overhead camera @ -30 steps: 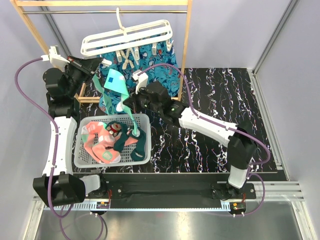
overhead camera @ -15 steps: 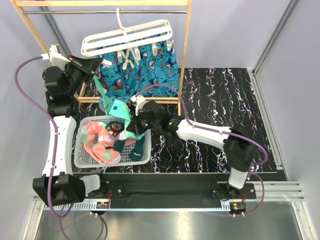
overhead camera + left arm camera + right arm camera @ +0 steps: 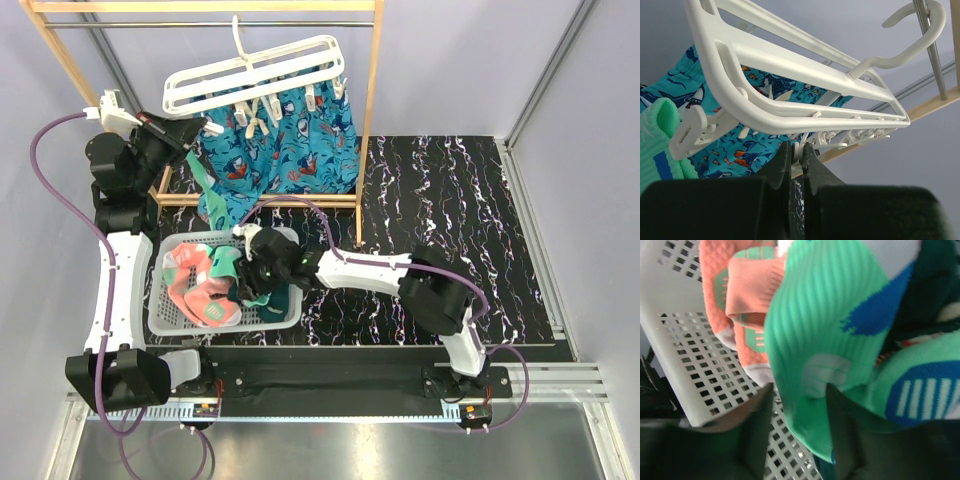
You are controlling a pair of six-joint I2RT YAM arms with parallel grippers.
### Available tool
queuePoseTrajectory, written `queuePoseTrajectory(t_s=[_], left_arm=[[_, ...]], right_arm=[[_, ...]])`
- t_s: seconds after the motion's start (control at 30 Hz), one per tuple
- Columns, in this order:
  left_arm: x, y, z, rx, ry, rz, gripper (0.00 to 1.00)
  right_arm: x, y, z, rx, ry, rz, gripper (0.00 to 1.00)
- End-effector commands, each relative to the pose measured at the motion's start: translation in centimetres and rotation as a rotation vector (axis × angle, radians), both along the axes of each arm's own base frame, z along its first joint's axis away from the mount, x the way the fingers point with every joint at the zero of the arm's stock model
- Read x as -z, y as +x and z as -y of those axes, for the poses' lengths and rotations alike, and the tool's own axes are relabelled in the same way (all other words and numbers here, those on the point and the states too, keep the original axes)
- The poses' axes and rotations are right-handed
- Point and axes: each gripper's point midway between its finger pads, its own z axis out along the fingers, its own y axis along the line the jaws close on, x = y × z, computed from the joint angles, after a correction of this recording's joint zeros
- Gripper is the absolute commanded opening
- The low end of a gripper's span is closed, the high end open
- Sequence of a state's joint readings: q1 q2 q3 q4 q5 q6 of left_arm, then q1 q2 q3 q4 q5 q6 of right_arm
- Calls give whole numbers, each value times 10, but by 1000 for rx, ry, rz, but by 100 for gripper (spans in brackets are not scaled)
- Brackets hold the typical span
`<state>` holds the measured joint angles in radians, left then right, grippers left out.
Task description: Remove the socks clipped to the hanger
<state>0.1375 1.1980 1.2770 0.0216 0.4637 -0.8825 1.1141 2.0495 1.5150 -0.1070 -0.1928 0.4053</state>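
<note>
The white slatted hanger (image 3: 250,72) (image 3: 805,85) hangs by its hook from the rack's rail. My left gripper (image 3: 197,127) (image 3: 797,150) is at its left end, shut on one dangling white clip (image 3: 801,151). A mint green sock (image 3: 660,135) (image 3: 203,172) hangs from a clip beside it. Low over the white mesh basket (image 3: 156,300), my right gripper (image 3: 248,272) (image 3: 799,390) stands open. A mint green sock with blue marks (image 3: 825,315) lies loose between its fingers. Pink socks (image 3: 190,280) (image 3: 745,295) and a dark teal sock (image 3: 278,300) lie in the basket.
A blue patterned cloth (image 3: 300,130) hangs behind the hanger. The wooden rack (image 3: 370,120) stands at the back left of the black marbled table (image 3: 450,200). The basket wall (image 3: 695,365) is close to the right gripper's left finger.
The right arm came down from near the hanger to the basket, carrying the mint green sock, and its jaws opened. The left gripper stayed at the hanger's clip.
</note>
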Motion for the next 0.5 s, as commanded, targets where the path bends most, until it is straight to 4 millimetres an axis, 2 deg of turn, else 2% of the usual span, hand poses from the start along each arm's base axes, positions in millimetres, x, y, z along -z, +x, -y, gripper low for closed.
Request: queuePoseTrajectory(t_s=[0.0,0.03,0.07,0.1,0.17,0.23,0.37,0.43,0.47], left_arm=[[-17,-8,-2,-15,33,43,10],[-18,-9,-1,-8,37,47,13],[-15,-9,0,-3,35,29,17],[-12,-9,0,0,38,18,30],[-11,-11,-1,-7,46,10,42],[-9,-14,-3,-25,59,2,54],[-7,-25,-6,-48,94,-7,60],[10,-27,-13,-80,108,-57,61],[11,-32,-15,-92,117,-52,62]], right_arm=[[-77,13,5,34,73,113,56],[-82,13,12,39,56,125,58],[-96,15,16,49,65,145,60],[-102,17,22,62,51,170,63],[-118,19,29,82,57,198,65],[-122,22,36,104,44,215,67],[-134,20,43,105,51,231,71],[-139,20,46,102,51,240,72],[-145,23,50,122,53,260,73]])
